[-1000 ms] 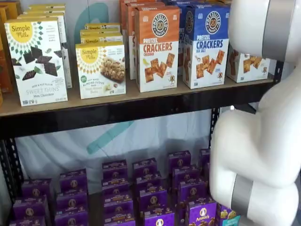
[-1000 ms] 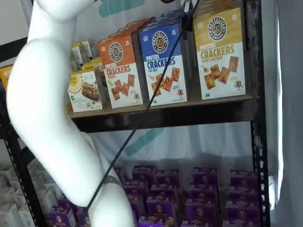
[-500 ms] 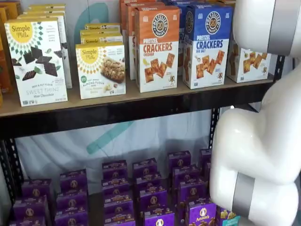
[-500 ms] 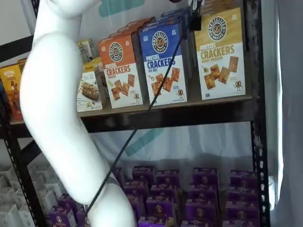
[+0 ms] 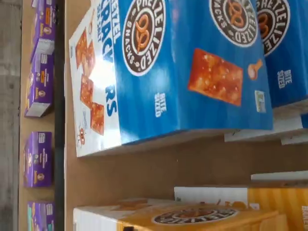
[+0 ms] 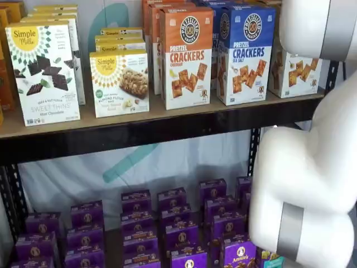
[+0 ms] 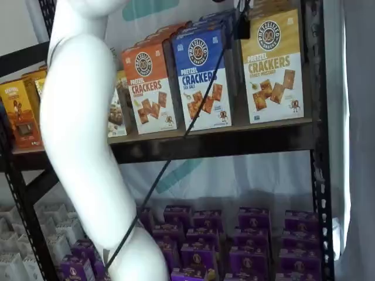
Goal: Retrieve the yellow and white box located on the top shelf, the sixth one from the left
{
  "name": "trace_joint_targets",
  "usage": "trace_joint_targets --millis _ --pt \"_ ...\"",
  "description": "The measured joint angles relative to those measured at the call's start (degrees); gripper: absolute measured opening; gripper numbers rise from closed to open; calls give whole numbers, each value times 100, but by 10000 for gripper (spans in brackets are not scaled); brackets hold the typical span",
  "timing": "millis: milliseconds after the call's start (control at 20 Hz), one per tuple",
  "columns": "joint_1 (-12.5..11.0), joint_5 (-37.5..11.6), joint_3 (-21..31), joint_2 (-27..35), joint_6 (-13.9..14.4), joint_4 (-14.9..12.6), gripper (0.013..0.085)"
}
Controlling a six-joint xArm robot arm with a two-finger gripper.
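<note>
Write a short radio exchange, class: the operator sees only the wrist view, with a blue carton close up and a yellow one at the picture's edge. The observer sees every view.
Operator: Is the yellow one standing or lying down?
Observer: The yellow and white box stands upright at the front of the top shelf, in both shelf views.
Operator: What is next to it?
Observer: The blue carton on one side, a black upright on the other.
Operator: Anything beyond the blue one?
Observer: An orange carton, also upright.
</note>
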Motion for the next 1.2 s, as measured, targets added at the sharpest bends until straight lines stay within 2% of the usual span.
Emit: trace_joint_targets --millis 150,500,650,1200 --pt "74 105 -178 151 34 -192 850" --pt "136 26 -309 355 24 -309 850" --pt "187 257 -562 533 58 -535 850" --pt "250 753 -1089 828 107 -908 850"
